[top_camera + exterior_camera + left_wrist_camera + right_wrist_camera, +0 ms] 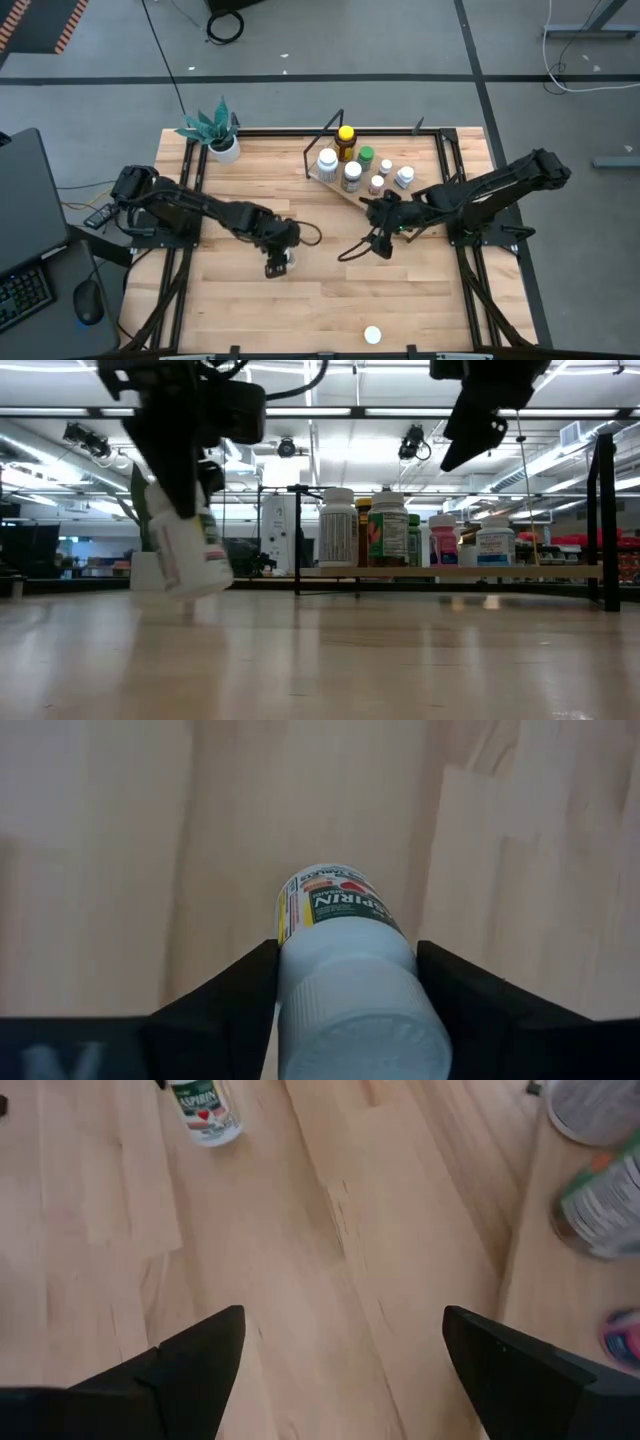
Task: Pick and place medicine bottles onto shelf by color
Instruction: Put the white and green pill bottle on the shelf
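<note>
From above we see the left gripper [278, 266] at mid-table clamped on a white bottle [284, 263], and the right gripper [381, 246] near the shelf [335, 183], where six or so bottles stand.

At table height the held bottle [190, 550] hangs tilted, just above the wood.

On the left wrist we read "ASPIRIN" on its label [342, 902].

On the right wrist the fingers [205, 1355] stand wide, empty.

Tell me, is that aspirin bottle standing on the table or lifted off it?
Lifted and tilted: the left claw grips the aspirin bottle, its base clear of the table in the low view.
</note>
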